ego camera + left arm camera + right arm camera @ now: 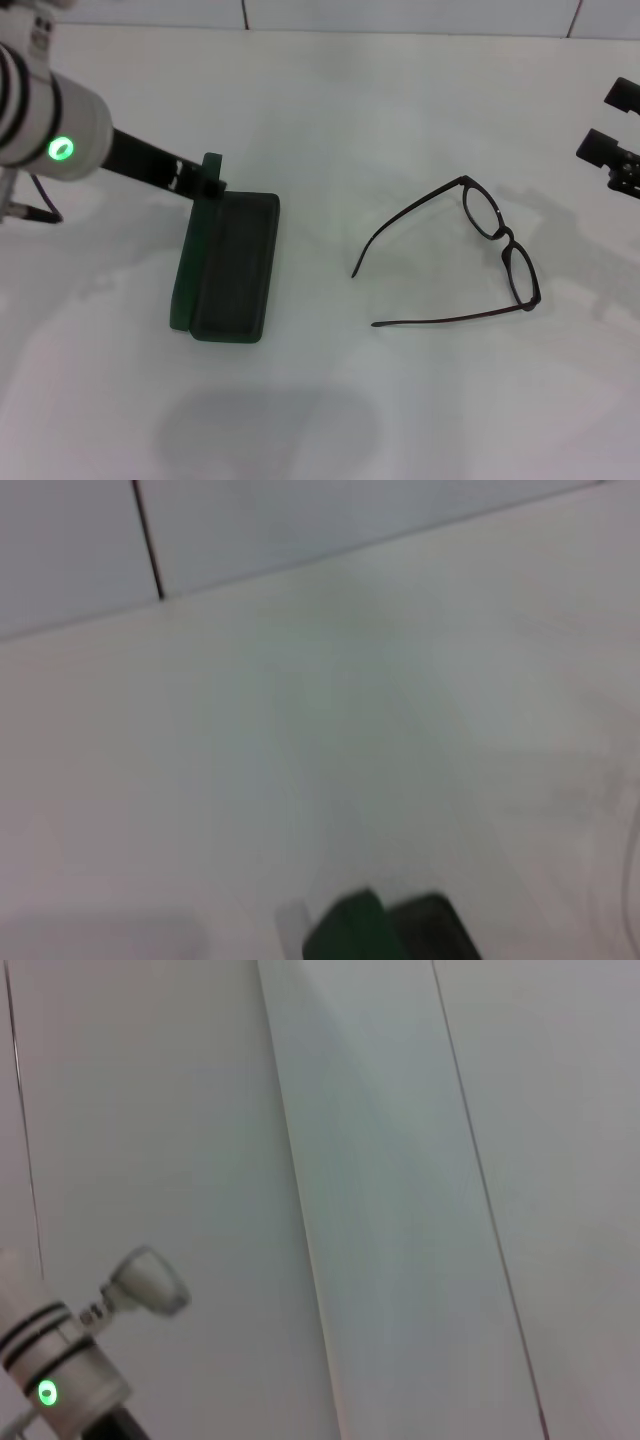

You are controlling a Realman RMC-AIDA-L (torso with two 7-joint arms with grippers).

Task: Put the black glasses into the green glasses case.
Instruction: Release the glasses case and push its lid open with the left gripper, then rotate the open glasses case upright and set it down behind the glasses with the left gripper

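Nearest the head camera lies a bare stretch of the white worktop (pixel 330 420), crossed by faint grey shadows.

Next comes the green glasses case (pixel 225 266), lying open left of centre. Its tray lies flat with the dark lining facing up; its lid stands up along the tray's left edge. No lettering can be made out on the lid.

To the right of the case, well apart from it, the black glasses (pixel 470 258) rest on the worktop with both temple arms unfolded and pointing toward the case. The lenses are on the right end of the frame.

At the far end of the raised lid, the left gripper (pixel 205 177) is above the lid's top corner. Its black fingers merge with the dark green of the lid, so it cannot be told whether the jaws are open, closed, or clamped on the lid. The left arm's white housing, with a lit green ring, is cut off by the picture's left edge. The left wrist view shows only a blurred green and dark corner of the case, cut off by the frame's lower edge.

At the far right edge, the right gripper (pixel 612 120) is only partly in frame, above the worktop and clear of the glasses. Two dark fingers show with a gap between them, so the jaws stand apart.
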